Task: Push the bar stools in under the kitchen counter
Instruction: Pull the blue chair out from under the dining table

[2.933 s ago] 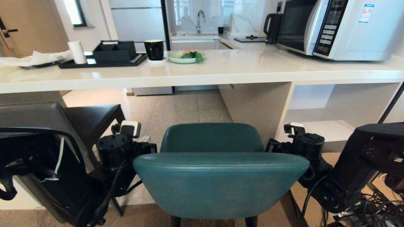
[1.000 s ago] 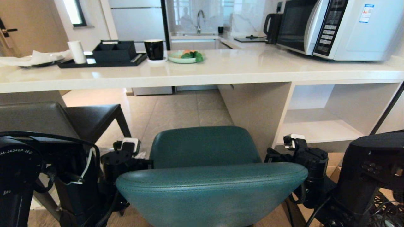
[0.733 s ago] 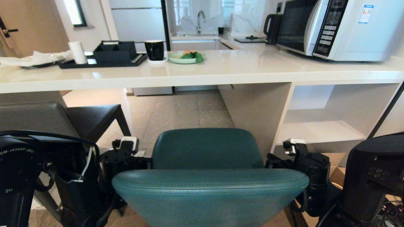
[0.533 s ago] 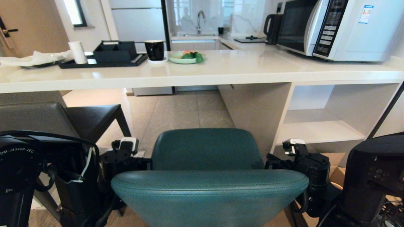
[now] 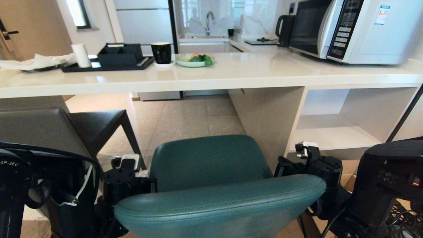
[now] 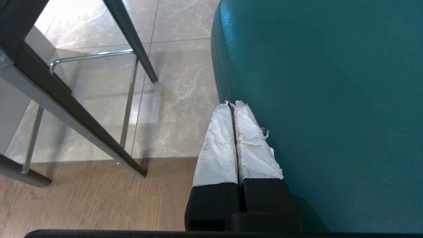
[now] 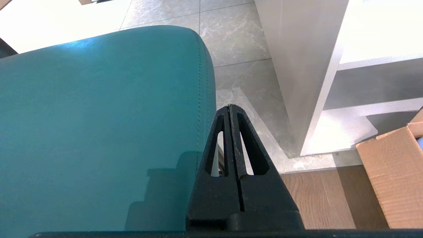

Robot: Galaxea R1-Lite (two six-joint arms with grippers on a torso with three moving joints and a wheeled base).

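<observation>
The teal bar stool [image 5: 208, 158] stands right before me, its curved back [image 5: 218, 205] nearest, its seat short of the kitchen counter [image 5: 211, 76]. The back sits slightly askew, its left end lower in the picture. My left gripper [image 6: 232, 105] is shut and empty, lying along the stool's left side [image 6: 314, 99]. My right gripper [image 7: 229, 107] is shut and empty too, against the stool's right edge [image 7: 132, 99]. The grey bar stool [image 5: 92, 125] stands to the left, its seat partly under the counter edge.
On the counter are a microwave [image 5: 350, 29], a kettle [image 5: 284, 29], a black tray [image 5: 109, 62], a mug [image 5: 161, 52] and a green plate [image 5: 195, 60]. The counter's white panel [image 7: 297, 66] and shelf cubby [image 5: 333, 132] stand right of the stool. A cardboard box [image 7: 393, 178] lies on the floor.
The teal stool has come nearer to me over the last three seconds. In the last half second its back's left end swung lower and nearer, with the left arm; the right arm moved less.
</observation>
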